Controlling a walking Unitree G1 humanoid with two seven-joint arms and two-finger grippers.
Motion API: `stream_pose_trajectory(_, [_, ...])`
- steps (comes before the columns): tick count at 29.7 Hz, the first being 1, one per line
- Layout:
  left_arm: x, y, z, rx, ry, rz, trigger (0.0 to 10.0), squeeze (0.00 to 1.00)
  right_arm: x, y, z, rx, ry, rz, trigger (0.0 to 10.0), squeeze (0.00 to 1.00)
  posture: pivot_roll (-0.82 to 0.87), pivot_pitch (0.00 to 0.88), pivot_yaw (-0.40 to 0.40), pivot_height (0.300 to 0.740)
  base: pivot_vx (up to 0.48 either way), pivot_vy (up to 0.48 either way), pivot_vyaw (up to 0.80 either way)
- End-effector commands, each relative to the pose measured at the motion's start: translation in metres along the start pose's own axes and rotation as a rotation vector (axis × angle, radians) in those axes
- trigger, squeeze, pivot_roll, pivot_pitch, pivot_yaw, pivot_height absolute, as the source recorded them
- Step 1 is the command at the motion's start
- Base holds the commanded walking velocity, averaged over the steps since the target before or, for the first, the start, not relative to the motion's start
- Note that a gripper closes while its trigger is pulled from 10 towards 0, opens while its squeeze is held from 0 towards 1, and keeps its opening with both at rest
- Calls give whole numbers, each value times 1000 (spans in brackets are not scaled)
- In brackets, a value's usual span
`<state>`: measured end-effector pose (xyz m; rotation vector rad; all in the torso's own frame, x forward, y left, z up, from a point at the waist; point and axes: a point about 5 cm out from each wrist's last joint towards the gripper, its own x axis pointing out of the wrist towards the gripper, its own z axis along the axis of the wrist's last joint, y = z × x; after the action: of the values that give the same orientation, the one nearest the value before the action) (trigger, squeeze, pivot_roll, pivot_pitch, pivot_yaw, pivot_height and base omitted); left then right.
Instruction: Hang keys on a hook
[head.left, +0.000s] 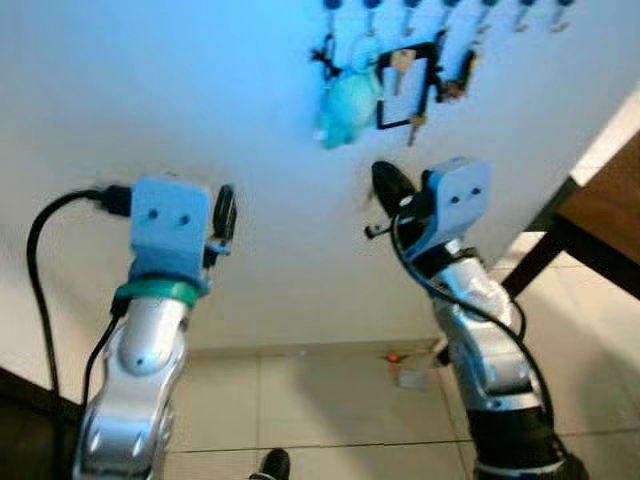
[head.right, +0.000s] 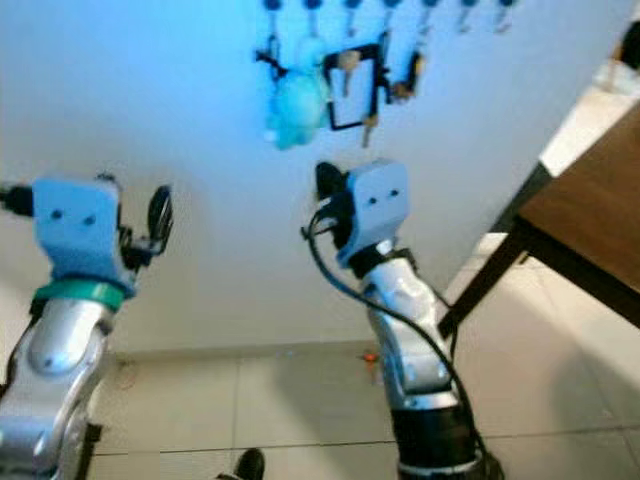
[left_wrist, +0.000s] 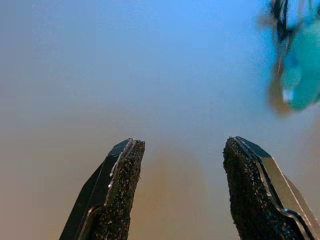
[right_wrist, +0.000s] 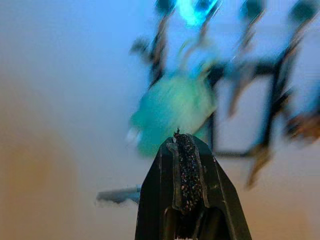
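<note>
A row of dark hooks runs along the top of the white wall. From them hang a teal plush keychain, a black loop with a gold key and more keys. My right gripper is raised just below the hanging keys, its fingers pressed together with a key between them. My left gripper is held up farther left against bare wall, its fingers apart and empty. The teal keychain shows blurred in the left wrist view.
A dark wooden table with a black leg stands at the right. Beige floor tiles lie below the wall, with a small object at the baseboard. A black cable loops by my left arm.
</note>
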<state>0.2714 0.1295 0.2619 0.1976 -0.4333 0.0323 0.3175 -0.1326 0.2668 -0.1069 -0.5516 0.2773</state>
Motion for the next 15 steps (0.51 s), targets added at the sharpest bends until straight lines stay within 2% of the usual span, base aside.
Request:
stream_pose_trajectory(1, [4,-2,1,-16,-5,-25,10000,0,8,-4,22,34,-86,-45,10000,0,-88,61,80,740,0,0,0])
stream_pose_trajectory(6, [12,-11,9,-48,-35,-74,10000,0,10,-12,26,123,-114,-120,10000,0,-93,59,85,740,0,0,0])
stream_pose_trajectory(10, [15,-19,11,-56,-43,-108,10000,0,6,-12,18,129,-88,-139,10000,0,-98,56,90,740,0,0,0])
stream_pose_trajectory(15, [11,-29,7,-81,-15,-154,10000,0,1,-7,9,135,-42,-136,10000,0,-96,57,92,740,0,0,-113])
